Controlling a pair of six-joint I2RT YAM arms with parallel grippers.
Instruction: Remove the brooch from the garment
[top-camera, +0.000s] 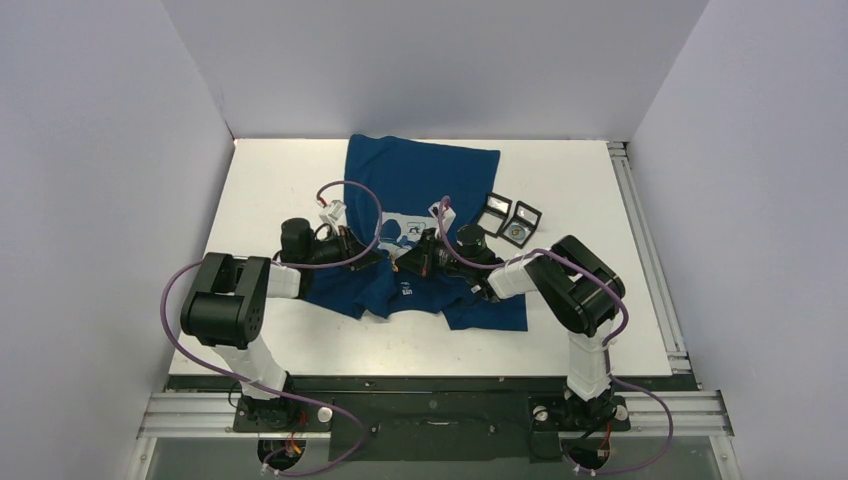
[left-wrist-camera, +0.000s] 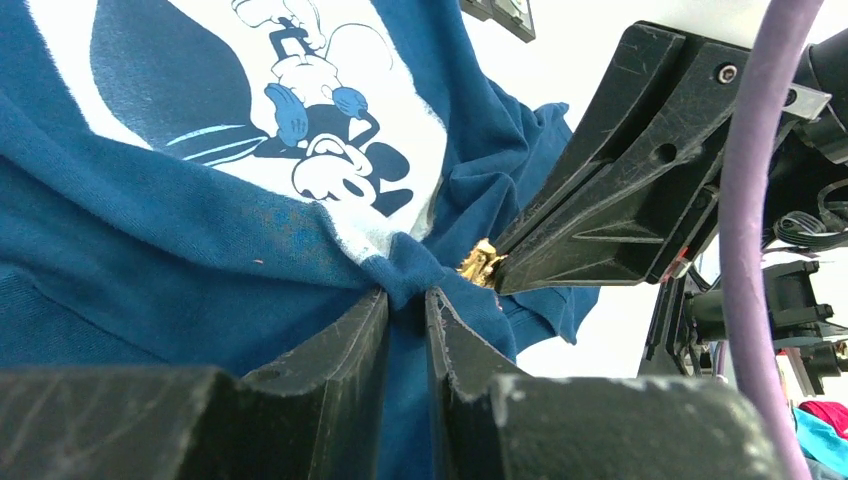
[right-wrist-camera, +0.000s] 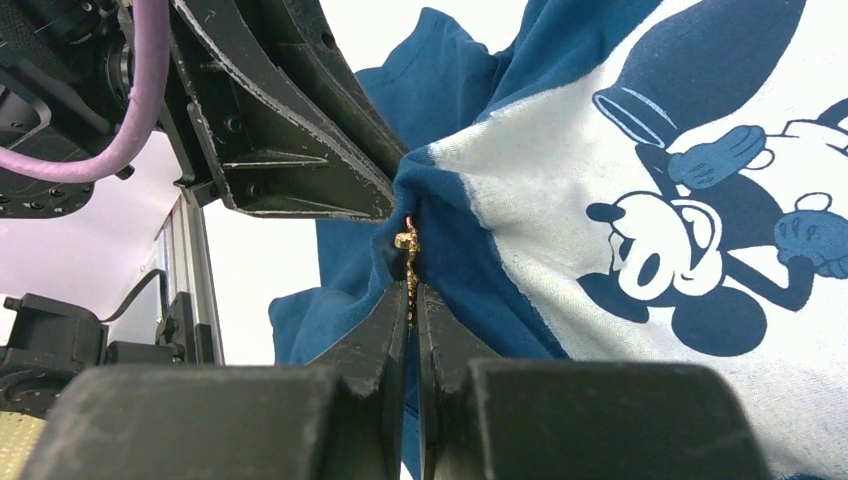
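The dark blue T-shirt (top-camera: 420, 180) with a pale mouse print (top-camera: 405, 232) lies on the white table. My left gripper (left-wrist-camera: 405, 298) is shut on a raised fold of the shirt (left-wrist-camera: 405, 270) just below the print. My right gripper (right-wrist-camera: 410, 292) is shut on the small gold brooch (right-wrist-camera: 407, 245), which sits on that same fold. In the left wrist view the brooch (left-wrist-camera: 480, 263) shows at the tips of the right fingers (left-wrist-camera: 600, 230). The two grippers meet at the shirt's middle, the left (top-camera: 372, 252) and the right (top-camera: 418, 252) in the top view.
Two small open black boxes (top-camera: 507, 220) stand on the table right of the shirt. A metal rail (top-camera: 640, 240) runs along the table's right edge. Purple cables (top-camera: 350, 190) loop over both arms. Walls close the table at the back and sides.
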